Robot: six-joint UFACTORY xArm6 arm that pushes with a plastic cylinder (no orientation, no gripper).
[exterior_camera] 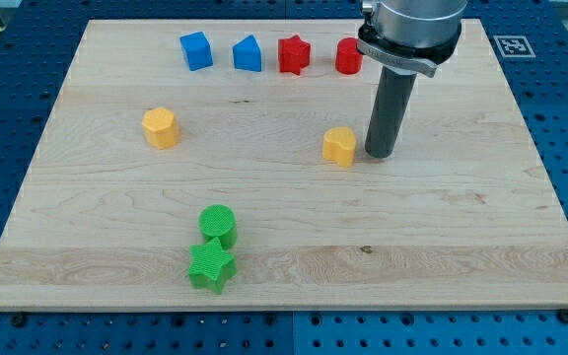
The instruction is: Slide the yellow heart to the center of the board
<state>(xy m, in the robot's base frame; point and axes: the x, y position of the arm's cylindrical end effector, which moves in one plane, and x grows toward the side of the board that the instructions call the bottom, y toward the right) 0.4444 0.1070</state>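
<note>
Jaws do not come into it on this arm: it ends in a plain dark rod, holding nothing, and my tip [382, 154] stands on the board [481, 227] a little right of the frame's middle.

Going from the left, a yellow hexagon block [161, 128] sits alone in the left-middle of the frame, well apart from everything else. Near the top edge runs a row of four: a blue cube [196, 50], then a blue block with a sloped top [248, 53], then a red star [294, 54], then a red cylinder [348, 56], partly tucked behind the arm's grey housing. Low in the frame, left of centre, a green cylinder [218, 225] sits touching a green star [211, 266] just below it.

The yellow heart [339, 145] lies slightly right of the frame's middle and a touch above it. My tip is just beside it on its right, very close; whether the two actually touch cannot be told from here.

Around the board, a blue perforated table [8, 118] shows on all sides.
</note>
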